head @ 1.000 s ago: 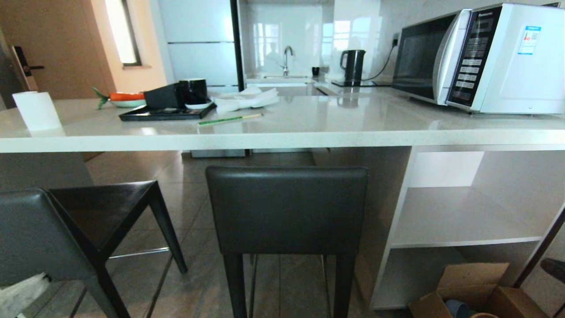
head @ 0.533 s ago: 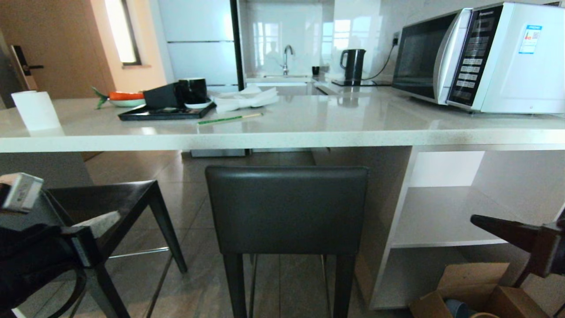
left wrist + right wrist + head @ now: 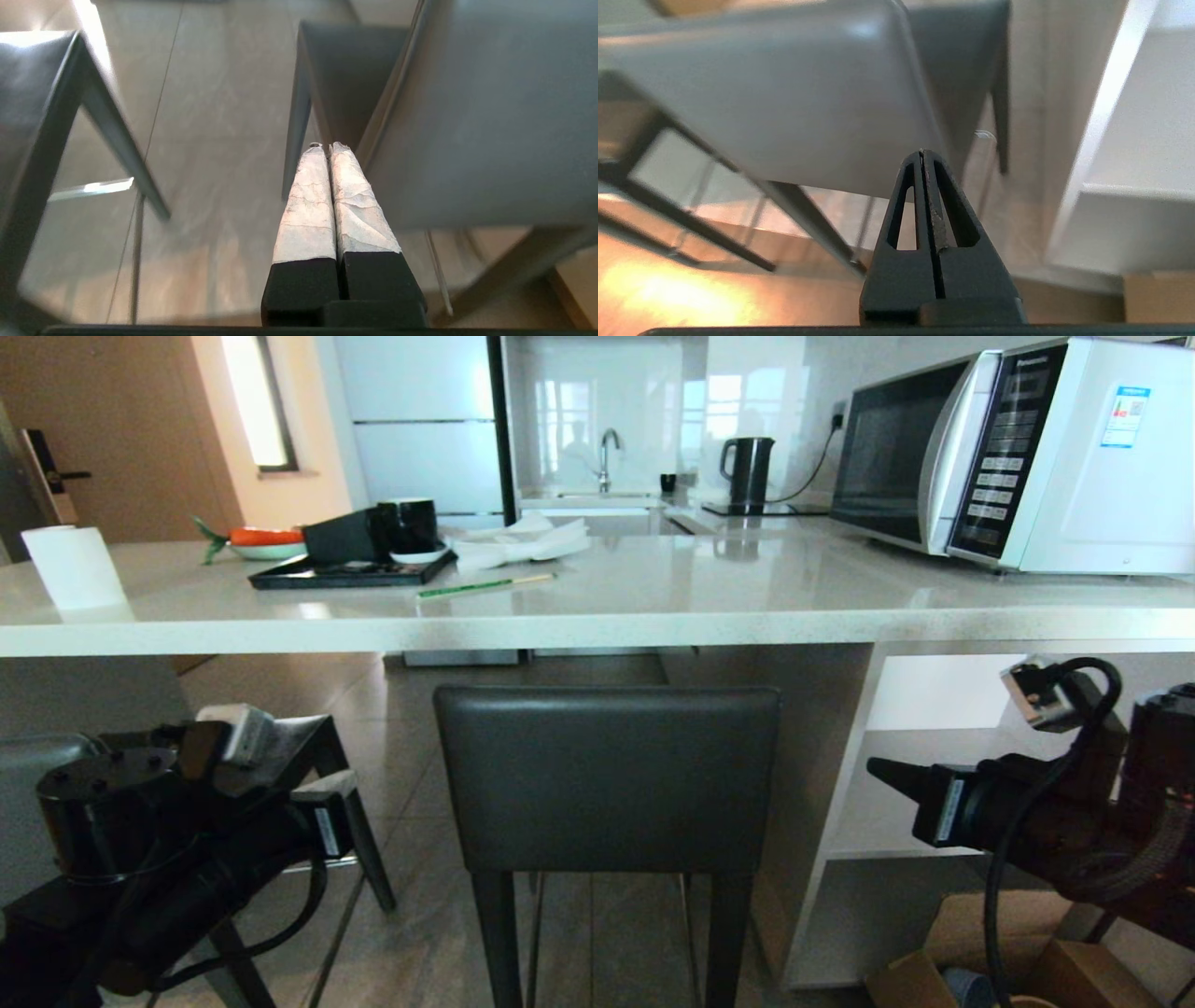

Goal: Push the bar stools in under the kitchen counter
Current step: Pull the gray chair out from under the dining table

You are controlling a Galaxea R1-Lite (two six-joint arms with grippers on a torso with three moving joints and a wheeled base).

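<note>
- Head view: the left gripper's white-taped fingers show just past its wrist at 8 o'clock; right gripper (image 3: 878,770) tapers to a closed point at 3 o'clock. One bar stool (image 3: 607,775) stands centred before the kitchen counter (image 3: 597,625), its backrest below the slab edge; the second stool (image 3: 308,747) sits at 9 o'clock.
- Left wrist view: left gripper (image 3: 326,147) has its fingers pressed together, empty, pointing between both stools.
- Right wrist view: the fingers meet, empty, near the backrest (image 3: 775,102).

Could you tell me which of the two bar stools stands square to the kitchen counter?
The middle bar stool: its backrest is parallel to the kitchen counter edge, while the left bar stool is turned at an angle.
</note>
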